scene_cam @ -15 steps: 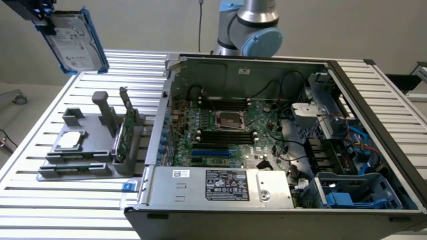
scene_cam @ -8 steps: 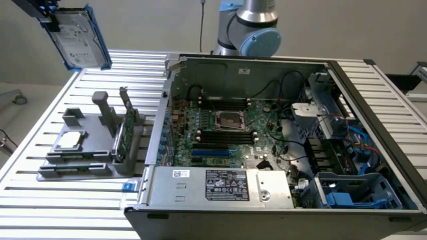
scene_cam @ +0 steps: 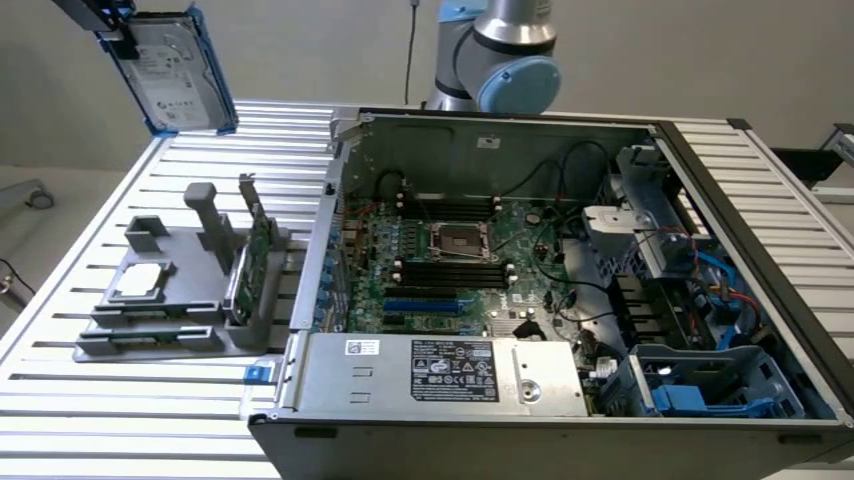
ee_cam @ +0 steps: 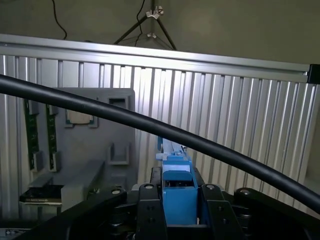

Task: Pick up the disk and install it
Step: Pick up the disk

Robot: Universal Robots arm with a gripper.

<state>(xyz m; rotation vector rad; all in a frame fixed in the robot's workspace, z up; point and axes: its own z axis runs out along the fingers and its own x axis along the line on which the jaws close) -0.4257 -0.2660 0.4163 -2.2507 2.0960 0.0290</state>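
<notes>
Gripper (scene_cam: 123, 38) sits high at the exterior view's upper left, closed partway onto the end of the disk (scene_cam: 180, 72). The disk hangs in the air, clear of the slatted aluminium table (scene_cam: 80, 400), tilted slightly, with its white label facing the camera and its blue carrier framing the edges. It is well apart from the open computer case (scene_cam: 534, 300) and above the table's far corner.

Below it on the table stands a grey fixture (scene_cam: 174, 310). A small square chip (scene_cam: 140, 282) lies flat in the fixture, and a green circuit card (scene_cam: 254, 262) stands on edge in a slot. The case lies on its side just beside the fixture, toward the exterior view's right, showing the motherboard (scene_cam: 447, 265), the power supply (scene_cam: 427, 370) and a blue drive bay (scene_cam: 694, 392) in its near corner. The arm (scene_cam: 514, 60) rises behind the case.

Wrist view: the black fingers (ee_cam: 151, 210) clamp the blue carrier of the disk (ee_cam: 177, 187) from both sides, touching it, and the disk is seen edge-on. A black cable (ee_cam: 150, 130) crosses in front. Beyond it lie the slatted table (ee_cam: 240, 125) and the grey fixture (ee_cam: 95, 150), with the chip (ee_cam: 80, 116) and green card strips (ee_cam: 31, 135) seated in it. A tripod (ee_cam: 152, 20) stands past the table's edge.
</notes>
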